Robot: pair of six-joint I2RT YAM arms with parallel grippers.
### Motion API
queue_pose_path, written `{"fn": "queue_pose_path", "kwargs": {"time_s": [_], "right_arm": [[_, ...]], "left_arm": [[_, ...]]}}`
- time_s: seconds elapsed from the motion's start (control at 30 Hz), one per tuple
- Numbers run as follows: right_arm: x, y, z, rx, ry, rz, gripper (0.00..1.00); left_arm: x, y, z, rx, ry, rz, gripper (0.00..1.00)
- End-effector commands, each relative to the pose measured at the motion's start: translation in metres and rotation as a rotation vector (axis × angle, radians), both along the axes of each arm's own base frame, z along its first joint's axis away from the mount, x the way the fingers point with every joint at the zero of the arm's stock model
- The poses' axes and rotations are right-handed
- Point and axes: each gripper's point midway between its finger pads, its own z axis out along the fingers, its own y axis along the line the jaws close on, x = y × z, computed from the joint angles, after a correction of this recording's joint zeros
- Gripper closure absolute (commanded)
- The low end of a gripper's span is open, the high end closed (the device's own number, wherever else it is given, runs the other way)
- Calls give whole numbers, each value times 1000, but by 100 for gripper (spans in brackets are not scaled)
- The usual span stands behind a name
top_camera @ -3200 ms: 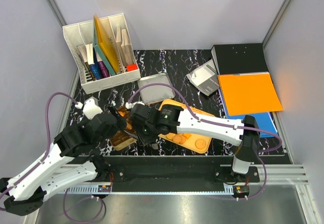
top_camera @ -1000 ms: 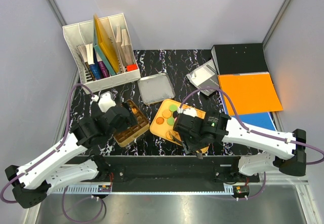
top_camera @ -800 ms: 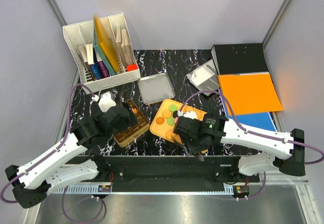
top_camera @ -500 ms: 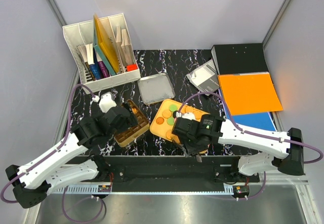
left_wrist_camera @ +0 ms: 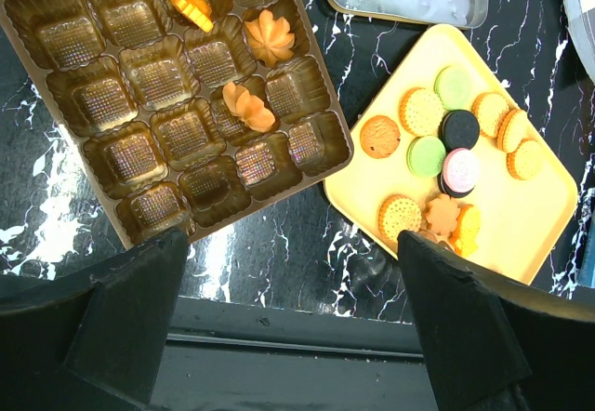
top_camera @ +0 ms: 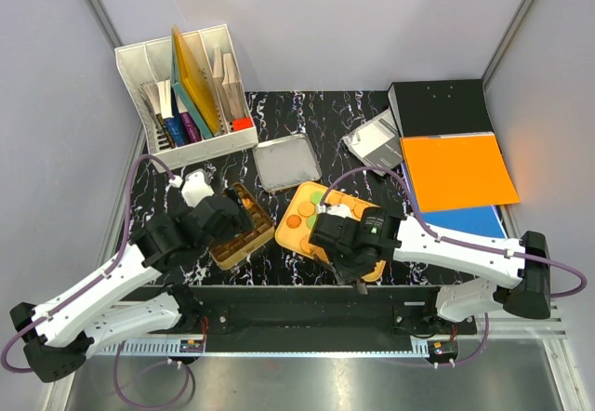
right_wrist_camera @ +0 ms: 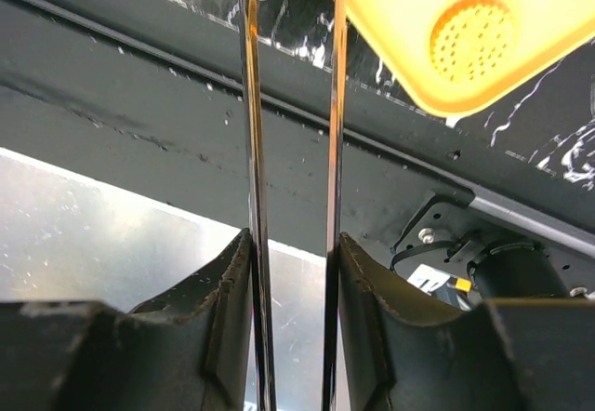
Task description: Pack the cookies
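Hovering above the brown compartment tray (left_wrist_camera: pixel 112 67), the left fingers (top_camera: pixel 226 218) are spread wide and nothing is held. Three orange flower-shaped cookies (left_wrist_camera: pixel 247 106) are seated in cells on the tray's right side. Just beside it on the bench (left_wrist_camera: pixel 270 253), a yellow tray (left_wrist_camera: pixel 521 234) is loaded with more cookies: tan, green, pink, one dark. The right fingers (top_camera: pixel 356 267) are recorded at that tray's near edge, closed on two thin metal blades (right_wrist_camera: pixel 249 104) set narrowly apart, with nothing seen between them; blade tips out of view
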Motion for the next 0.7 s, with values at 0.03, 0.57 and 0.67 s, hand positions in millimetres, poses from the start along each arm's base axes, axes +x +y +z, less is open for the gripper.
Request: {"fn": "queue_pose_path", "kwargs": {"time_s": [0.03,0.57,0.67], "right_arm": [[23,15,39,85,-134,-18,65],[60,113,82,208,-251,200,67],[64,133,76,208,-241,240,67]], "left_arm": [[3,-2,7,-35,-29,10,1],[-2,21,22,-34,-70,75,1],[-4,26,25,-35,-76,87,1]]}}
